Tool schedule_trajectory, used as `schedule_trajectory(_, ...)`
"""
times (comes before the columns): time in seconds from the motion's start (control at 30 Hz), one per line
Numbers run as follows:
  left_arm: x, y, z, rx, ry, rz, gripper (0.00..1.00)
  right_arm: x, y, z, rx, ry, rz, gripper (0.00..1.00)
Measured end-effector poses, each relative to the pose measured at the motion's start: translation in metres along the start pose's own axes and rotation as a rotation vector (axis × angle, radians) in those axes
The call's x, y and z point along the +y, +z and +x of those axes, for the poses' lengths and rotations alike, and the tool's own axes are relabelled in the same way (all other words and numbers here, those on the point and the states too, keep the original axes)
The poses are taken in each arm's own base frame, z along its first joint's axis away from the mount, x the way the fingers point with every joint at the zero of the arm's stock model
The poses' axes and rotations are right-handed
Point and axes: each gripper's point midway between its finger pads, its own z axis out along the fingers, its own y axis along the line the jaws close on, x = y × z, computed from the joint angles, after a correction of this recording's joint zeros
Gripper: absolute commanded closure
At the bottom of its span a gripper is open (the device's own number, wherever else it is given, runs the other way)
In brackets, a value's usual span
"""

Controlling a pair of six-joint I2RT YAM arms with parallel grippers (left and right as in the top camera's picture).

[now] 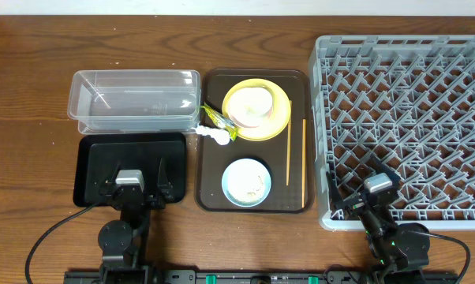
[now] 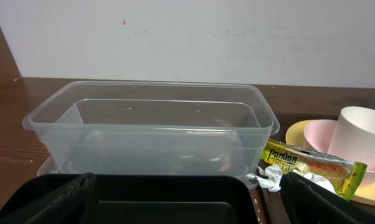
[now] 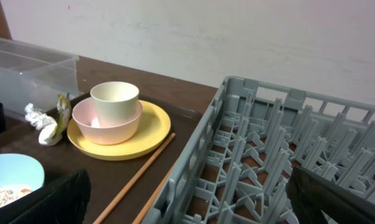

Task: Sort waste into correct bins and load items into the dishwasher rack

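Observation:
The yellow plate [image 1: 275,120] holds the pink bowl [image 3: 106,129] with the white cup [image 3: 114,99] inside it. The wrapper [image 1: 218,120] and the tissue [image 1: 214,136] lie left of the plate. The light blue bowl [image 1: 245,183] holds rice crumbs [image 3: 4,196]. Two chopsticks [image 1: 288,162] lie to its right. The clear tub [image 1: 135,101] sits behind the black tray [image 1: 91,170]. The grey rack [image 1: 407,126] is at the right. My left gripper [image 1: 137,188] is open over the black tray. My right gripper [image 1: 372,193] is open over the rack's front left corner.
A dark brown serving tray [image 1: 212,170] in the middle carries the plate, the blue bowl and the chopsticks. The wooden table [image 1: 32,95] shows around everything. A pale wall [image 2: 187,37] stands behind the table.

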Motion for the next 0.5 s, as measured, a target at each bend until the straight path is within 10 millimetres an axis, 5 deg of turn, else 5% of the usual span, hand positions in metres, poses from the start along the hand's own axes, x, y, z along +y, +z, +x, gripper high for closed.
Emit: schedule_trajectory(0.5,0.0000,0.0000,0.0000,0.000,0.000,0.000,0.05,-0.0001,0.0000,0.0000,0.000,0.000,0.000,0.01)
